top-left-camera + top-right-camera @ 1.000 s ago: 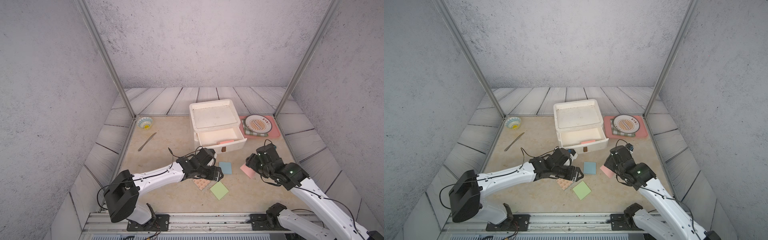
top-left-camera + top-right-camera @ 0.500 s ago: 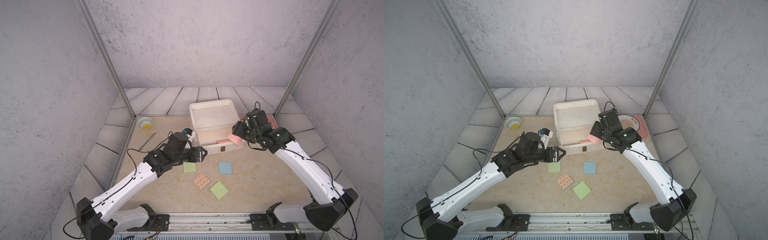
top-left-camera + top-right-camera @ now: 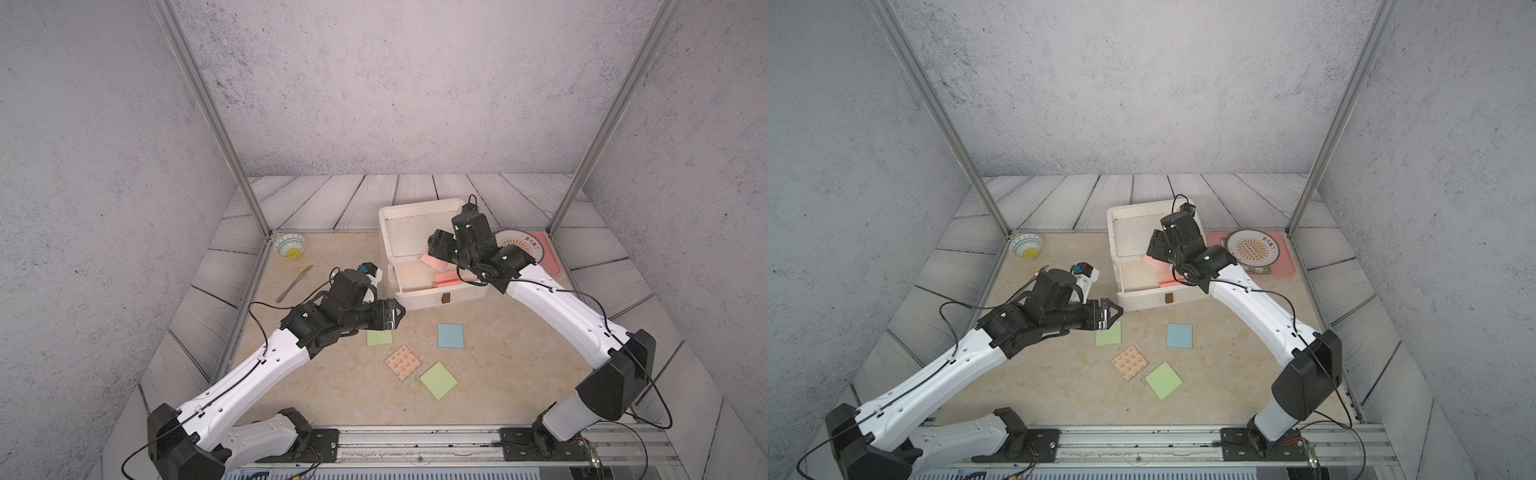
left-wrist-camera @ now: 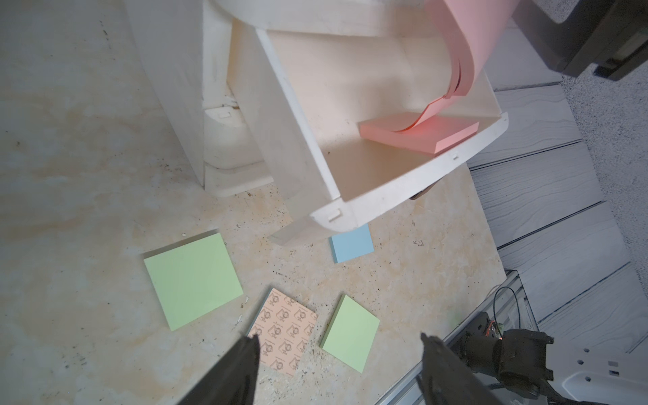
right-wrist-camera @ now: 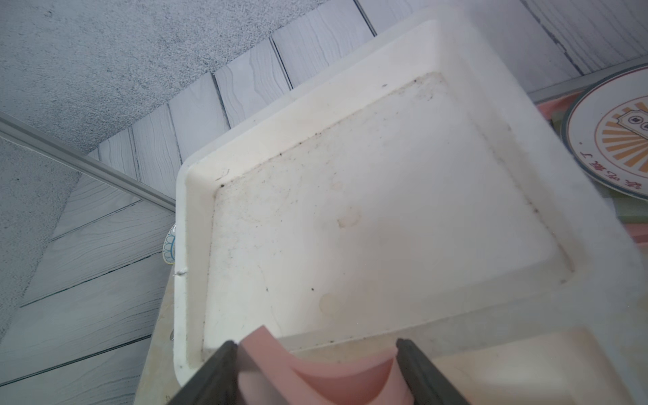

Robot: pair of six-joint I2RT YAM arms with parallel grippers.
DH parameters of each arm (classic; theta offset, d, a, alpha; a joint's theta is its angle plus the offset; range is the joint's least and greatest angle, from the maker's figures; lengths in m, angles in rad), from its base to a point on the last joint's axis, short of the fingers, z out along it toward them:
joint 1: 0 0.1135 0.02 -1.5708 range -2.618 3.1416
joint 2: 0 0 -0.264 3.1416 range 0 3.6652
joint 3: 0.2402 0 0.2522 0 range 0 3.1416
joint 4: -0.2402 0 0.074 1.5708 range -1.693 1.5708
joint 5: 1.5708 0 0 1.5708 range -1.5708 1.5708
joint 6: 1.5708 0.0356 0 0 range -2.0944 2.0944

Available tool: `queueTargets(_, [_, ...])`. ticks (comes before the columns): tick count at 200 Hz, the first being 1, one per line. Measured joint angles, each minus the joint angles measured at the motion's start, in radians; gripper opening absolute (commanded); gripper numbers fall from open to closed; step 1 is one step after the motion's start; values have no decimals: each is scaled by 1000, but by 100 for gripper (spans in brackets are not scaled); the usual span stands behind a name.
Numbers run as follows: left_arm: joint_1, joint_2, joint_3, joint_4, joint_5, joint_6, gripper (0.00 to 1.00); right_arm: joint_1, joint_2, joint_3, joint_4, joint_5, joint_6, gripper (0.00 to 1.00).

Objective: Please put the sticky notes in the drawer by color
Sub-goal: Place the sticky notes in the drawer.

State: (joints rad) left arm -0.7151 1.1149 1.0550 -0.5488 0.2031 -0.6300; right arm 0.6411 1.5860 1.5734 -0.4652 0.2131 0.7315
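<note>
My right gripper point(image 3: 437, 249) point(image 5: 315, 368) is shut on a plain pink pad of sticky notes point(image 5: 315, 377), which bows between the fingers. It hangs over the pulled-out drawer of the white chest point(image 3: 415, 305) point(image 4: 382, 196). The pad's loose sheets point(image 4: 459, 45) curl down towards another pinkish pad point(image 4: 419, 135) lying in that drawer. On the table lie two green pads point(image 3: 379, 337) point(image 3: 438, 380), a blue pad point(image 3: 450, 336) and a printed peach pad point(image 3: 403, 363). My left gripper point(image 3: 395, 318) point(image 4: 340, 350) hovers open and empty by the left-hand green pad point(image 4: 193, 280).
A patterned bowl point(image 3: 290, 246) and a flat utensil point(image 3: 294, 283) lie at the table's back left. To the right of the drawer chest, a plate point(image 3: 521, 249) sits on a pink tray point(image 3: 549, 259). Metal posts stand at the table's back corners.
My right gripper has lifted the pink pad off the table and carried it over the open drawer. My left gripper has drawn back from the pads in the middle of the table, uncovering a green one.
</note>
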Motion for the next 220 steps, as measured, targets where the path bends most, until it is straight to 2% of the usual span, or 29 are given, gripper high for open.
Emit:
queueTargets(36, [7, -18, -22, 2, 6, 0, 77, 17, 0, -69, 101, 0, -40, 72])
queueTargets(124, [8, -21, -43, 7, 26, -6, 77, 67, 0, -45, 149, -3, -81, 73])
queueTargets(171, [8, -22, -43, 7, 28, -6, 77, 90, 0, -98, 188, 0, -101, 92])
queueTargets(220, [8, -23, -43, 7, 35, -10, 77, 93, -6, -127, 188, 19, -133, 95])
